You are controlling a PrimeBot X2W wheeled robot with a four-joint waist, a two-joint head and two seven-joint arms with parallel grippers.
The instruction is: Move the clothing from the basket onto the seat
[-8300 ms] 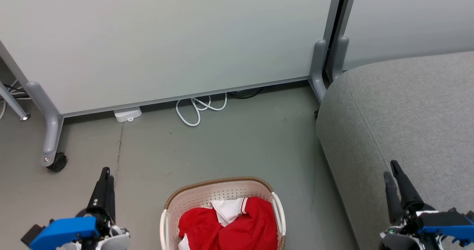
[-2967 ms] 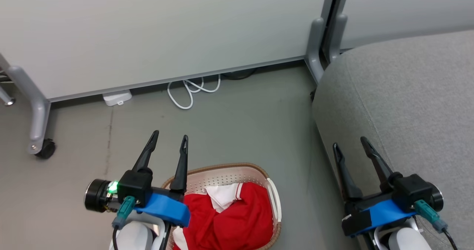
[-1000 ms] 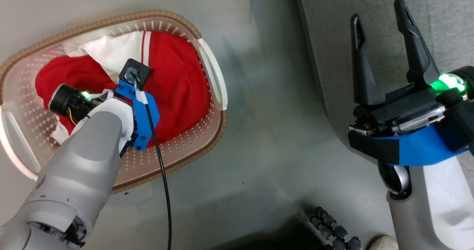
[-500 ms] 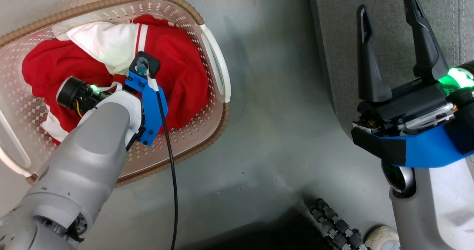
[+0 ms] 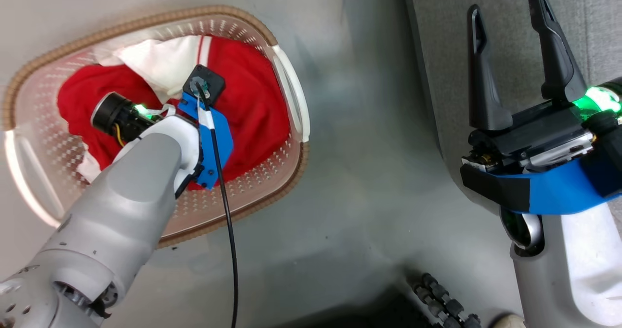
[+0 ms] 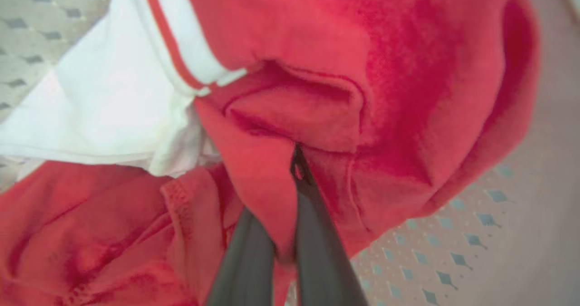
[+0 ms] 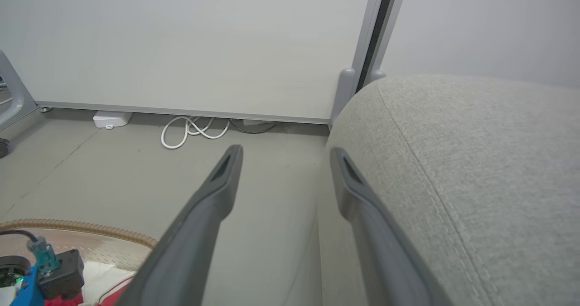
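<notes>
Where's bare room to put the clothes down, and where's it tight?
Free: the seat, bare grey cushion beside the open right gripper; also the floor strip between basket and seat. Crowded: the basket, where the clothing fills the middle and the left gripper is shut on a red fold; the white cable coils by the wall panel.

It's a lab or office corner set up like a living room. Plain pale partition panels [image 7: 181, 47] on grey metal posts [image 7: 346, 93] close it in. A loose white cable [image 7: 195, 131] lies on the bare grey floor [image 7: 113, 174], with a grey sofa seat [image 7: 476, 161] and a laundry basket [image 5: 257, 184] nearby.
</notes>
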